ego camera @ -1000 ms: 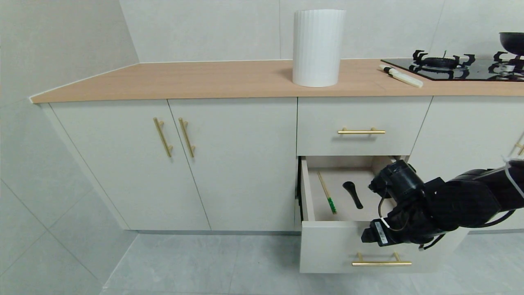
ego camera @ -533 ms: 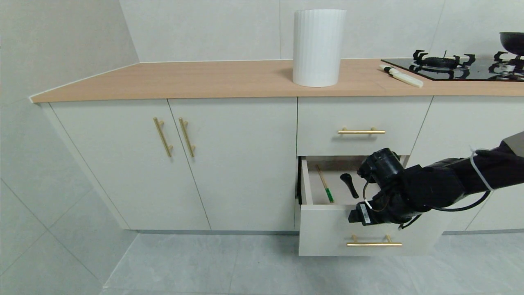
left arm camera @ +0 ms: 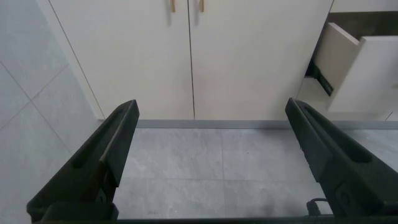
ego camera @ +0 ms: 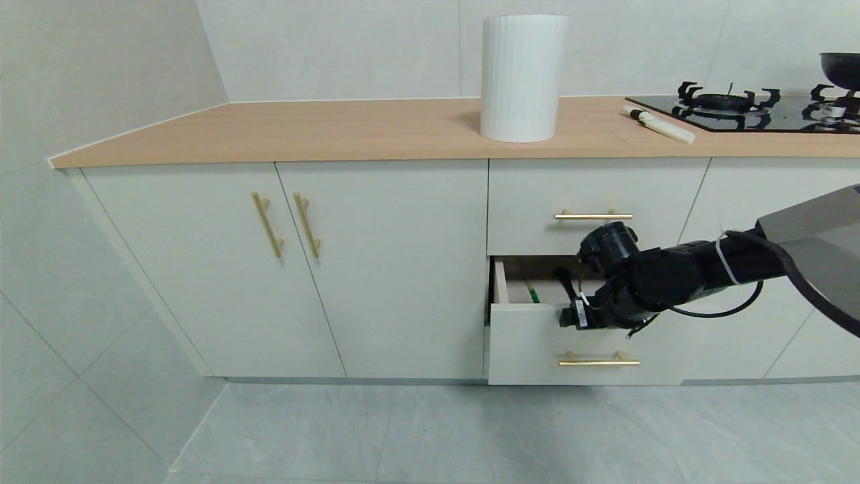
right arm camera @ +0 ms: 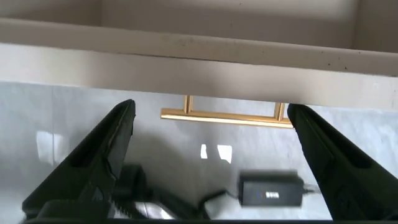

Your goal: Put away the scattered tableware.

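Note:
The lower drawer (ego camera: 531, 339) stands open by a narrow gap. In that gap a sliver of the green-tipped chopsticks (ego camera: 532, 293) and the black spoon (ego camera: 563, 279) shows. My right gripper (ego camera: 575, 316) is against the top of the drawer front, above its gold handle (ego camera: 598, 362). In the right wrist view the right gripper (right arm camera: 211, 109) is open, with the drawer front's top edge (right arm camera: 199, 62) and the handle (right arm camera: 227, 117) between its fingers. My left gripper (left arm camera: 211, 109) hangs open over the floor, with nothing in it, to the left of the drawer (left arm camera: 373, 68).
On the wooden counter stand a tall white ribbed container (ego camera: 523, 77), a cream-handled knife (ego camera: 658, 125) and a black gas hob (ego camera: 739, 107) with a pan (ego camera: 843, 67). A shut upper drawer (ego camera: 591, 202) and shut double doors (ego camera: 302, 269) flank the work. Grey tile floor lies in front.
The lower drawer has slid most of the way in, with my right gripper travelling forward against its front. Much less of the chopsticks and spoon shows now.

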{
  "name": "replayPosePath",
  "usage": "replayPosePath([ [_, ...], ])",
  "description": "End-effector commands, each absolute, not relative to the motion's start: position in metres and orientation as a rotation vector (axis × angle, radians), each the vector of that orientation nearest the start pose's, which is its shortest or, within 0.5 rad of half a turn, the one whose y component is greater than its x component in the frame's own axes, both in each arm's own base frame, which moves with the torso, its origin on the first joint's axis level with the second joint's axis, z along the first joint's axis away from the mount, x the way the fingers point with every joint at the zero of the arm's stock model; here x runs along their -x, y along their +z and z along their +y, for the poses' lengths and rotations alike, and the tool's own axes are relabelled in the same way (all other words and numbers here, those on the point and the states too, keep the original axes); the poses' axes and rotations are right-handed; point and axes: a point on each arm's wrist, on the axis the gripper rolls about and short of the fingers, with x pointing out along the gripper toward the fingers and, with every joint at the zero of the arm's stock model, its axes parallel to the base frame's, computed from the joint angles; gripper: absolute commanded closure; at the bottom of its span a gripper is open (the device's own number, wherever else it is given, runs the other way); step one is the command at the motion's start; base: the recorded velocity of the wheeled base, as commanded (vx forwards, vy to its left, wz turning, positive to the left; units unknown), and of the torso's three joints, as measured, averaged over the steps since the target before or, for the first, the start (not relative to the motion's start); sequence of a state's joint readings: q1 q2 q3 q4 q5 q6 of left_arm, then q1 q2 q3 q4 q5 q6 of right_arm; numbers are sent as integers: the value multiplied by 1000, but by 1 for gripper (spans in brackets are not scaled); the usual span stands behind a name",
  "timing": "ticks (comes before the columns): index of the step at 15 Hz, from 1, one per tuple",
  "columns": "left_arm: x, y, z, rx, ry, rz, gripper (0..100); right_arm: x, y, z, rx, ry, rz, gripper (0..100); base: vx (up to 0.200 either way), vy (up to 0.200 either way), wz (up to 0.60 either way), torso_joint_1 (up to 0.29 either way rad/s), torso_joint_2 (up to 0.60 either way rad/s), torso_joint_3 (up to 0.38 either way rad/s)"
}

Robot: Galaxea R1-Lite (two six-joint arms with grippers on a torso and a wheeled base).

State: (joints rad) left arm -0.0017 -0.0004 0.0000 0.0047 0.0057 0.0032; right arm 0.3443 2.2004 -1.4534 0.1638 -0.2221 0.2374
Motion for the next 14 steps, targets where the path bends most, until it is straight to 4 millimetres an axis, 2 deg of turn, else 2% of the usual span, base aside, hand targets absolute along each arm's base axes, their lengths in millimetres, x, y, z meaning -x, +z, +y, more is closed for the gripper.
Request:
replayPosePath([
  [1, 23, 75, 0, -3, 5, 5, 0, -413, 89, 131, 20, -14, 875, 0, 0, 0, 0, 0, 0, 0],
  [5, 23, 75, 0, -3, 5, 5, 0, -436, 90, 129, 15, -19, 825, 0, 0, 0, 0, 0, 0, 0],
  [9, 23, 75, 0, -3, 5, 5, 0, -449, 93, 130, -4, -20, 780, 0, 0, 0, 0, 0, 0, 0],
  [14, 23, 75, 0, -5, 5, 5, 0, -466, 91, 121, -37, -33, 686, 0, 0, 0, 0, 0, 0, 0],
])
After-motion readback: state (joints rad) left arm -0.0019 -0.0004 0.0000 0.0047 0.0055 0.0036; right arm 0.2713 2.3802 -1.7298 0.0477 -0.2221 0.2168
